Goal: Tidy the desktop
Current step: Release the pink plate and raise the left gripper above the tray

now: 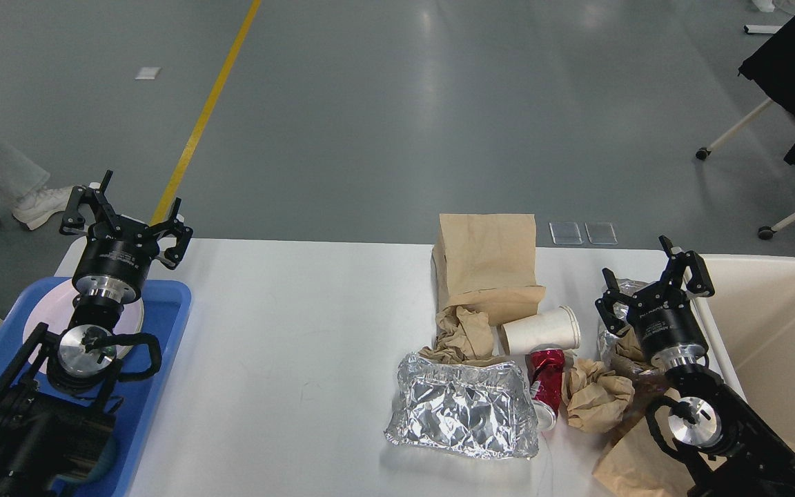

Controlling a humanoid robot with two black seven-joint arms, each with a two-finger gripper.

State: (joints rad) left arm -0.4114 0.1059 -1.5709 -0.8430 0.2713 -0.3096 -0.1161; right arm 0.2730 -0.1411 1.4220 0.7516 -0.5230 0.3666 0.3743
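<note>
Desktop (287, 331): red can (546, 381) label unreadable; paper cup (541, 330) blank.

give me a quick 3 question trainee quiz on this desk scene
1. True or false: the white cup stands upright on the desktop.
2. Which thing lies nearest the foil tray? A. red can B. blue tray C. bin
3. Fill in: the left gripper hangs above the far end of the blue ____.

Key
1. False: it lies on its side.
2. A: the can lies right beside the foil tray's right edge.
3. tray. Both it and the right gripper are open and hold nothing.
</note>
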